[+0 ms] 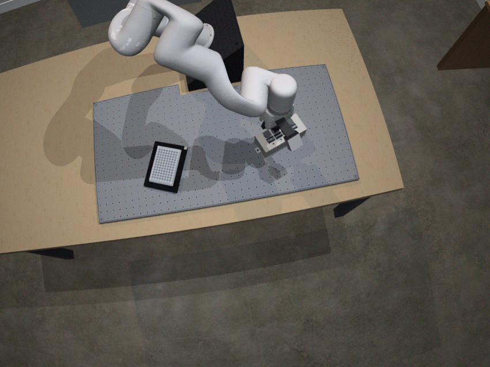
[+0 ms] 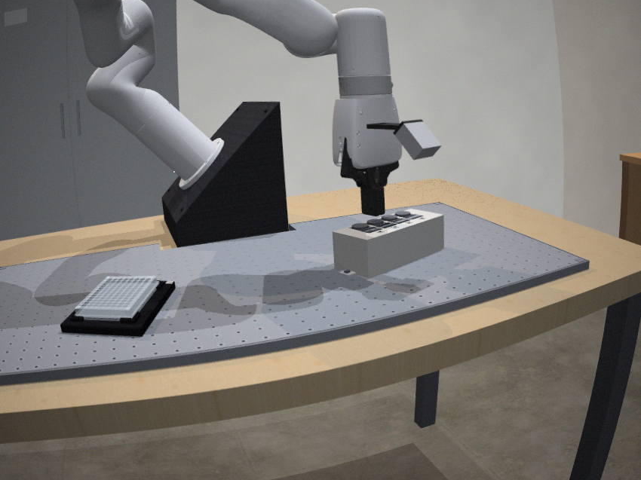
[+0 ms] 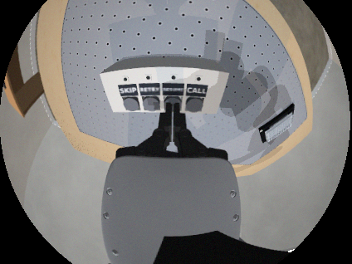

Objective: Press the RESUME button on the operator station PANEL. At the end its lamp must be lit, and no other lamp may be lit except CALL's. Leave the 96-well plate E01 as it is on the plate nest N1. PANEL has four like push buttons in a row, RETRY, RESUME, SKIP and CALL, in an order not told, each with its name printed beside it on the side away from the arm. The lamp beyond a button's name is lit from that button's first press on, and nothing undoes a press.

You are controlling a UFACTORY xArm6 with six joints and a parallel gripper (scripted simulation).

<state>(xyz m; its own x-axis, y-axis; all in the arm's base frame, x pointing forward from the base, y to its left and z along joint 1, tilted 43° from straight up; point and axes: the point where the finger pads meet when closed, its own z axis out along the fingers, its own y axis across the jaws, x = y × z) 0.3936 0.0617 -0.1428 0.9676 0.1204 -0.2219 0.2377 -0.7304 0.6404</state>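
The PANEL stands on the right half of the grey perforated board, away from the board's edges, with free board surface on all its sides. The wooden table reaches past the board on every side. The plate E01 lies on the black nest N1 on the left part of the board, well apart from the PANEL, and nothing stands between them. The black wedge pedestal that carries the arm is behind, to the left of the PANEL.

In the wrist view the printed names read SKIP, RETRY, a third label too blurred to read, and CALL, from left to right. The four lamps beyond the names look dark.

The arm reaches over from the pedestal with its wrist pointing straight down. The gripper has its fingers pressed together and holds nothing. Its tip is on or just above the third button, below the blurred label; whether it touches, I cannot tell.
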